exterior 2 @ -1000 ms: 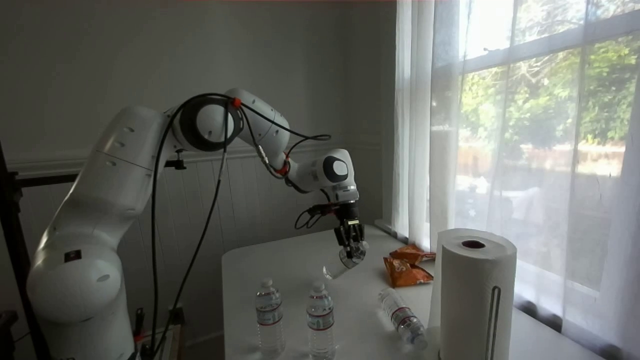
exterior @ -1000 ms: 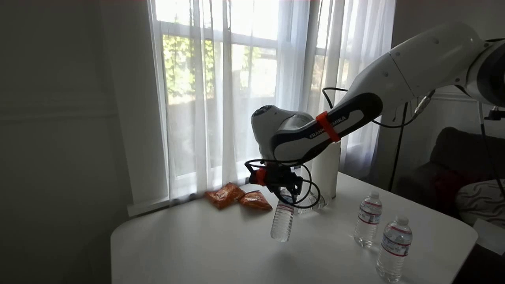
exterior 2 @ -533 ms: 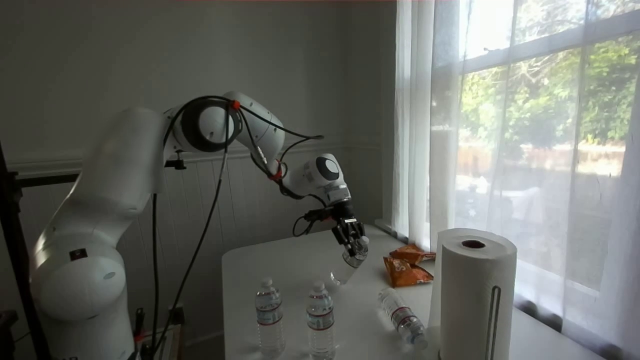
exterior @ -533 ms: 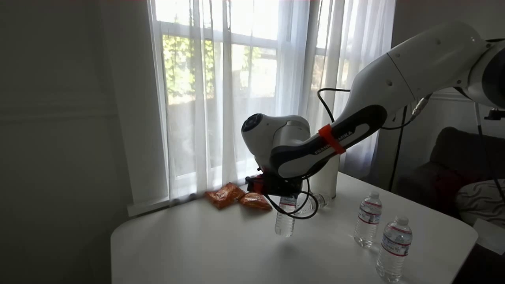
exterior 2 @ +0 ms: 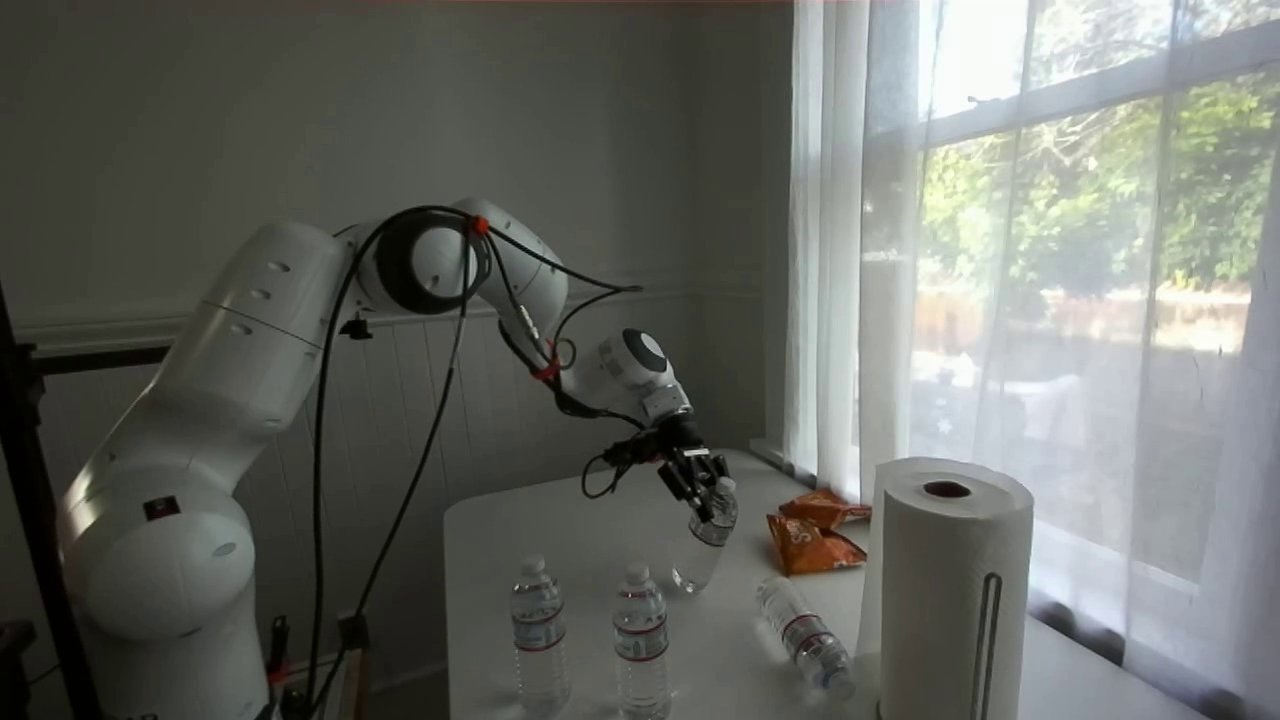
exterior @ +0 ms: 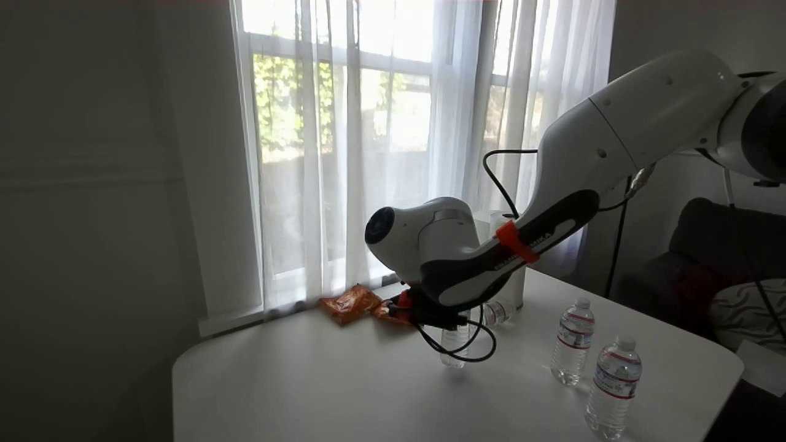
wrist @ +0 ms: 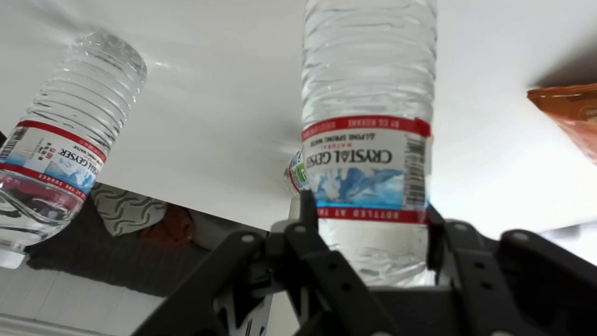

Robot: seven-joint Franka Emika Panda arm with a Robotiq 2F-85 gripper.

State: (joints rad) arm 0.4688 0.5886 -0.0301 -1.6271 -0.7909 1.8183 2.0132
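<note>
Arching, arm [exterior 2: 437, 262] slants down | gripper [wrist: 371, 212] clamped on tilted bottle [wrist: 368, 135] | cap [exterior 2: 725, 486] beside gripper in an exterior view, hidden in wrist view

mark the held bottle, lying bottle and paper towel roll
Held bottle [wrist: 368, 165], in the wrist view: its label
Lying bottle [exterior 2: 805, 637], in an exterior view: its label
Paper towel roll [exterior 2: 940, 595], in an exterior view: its side

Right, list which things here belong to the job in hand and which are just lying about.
In the job:
Gripper, closed around the bottle
Held water bottle, tilted

Seemingly just lying about:
Two upright bottles
Bottle on its side
Two orange packets
Paper towel roll, standing
</note>
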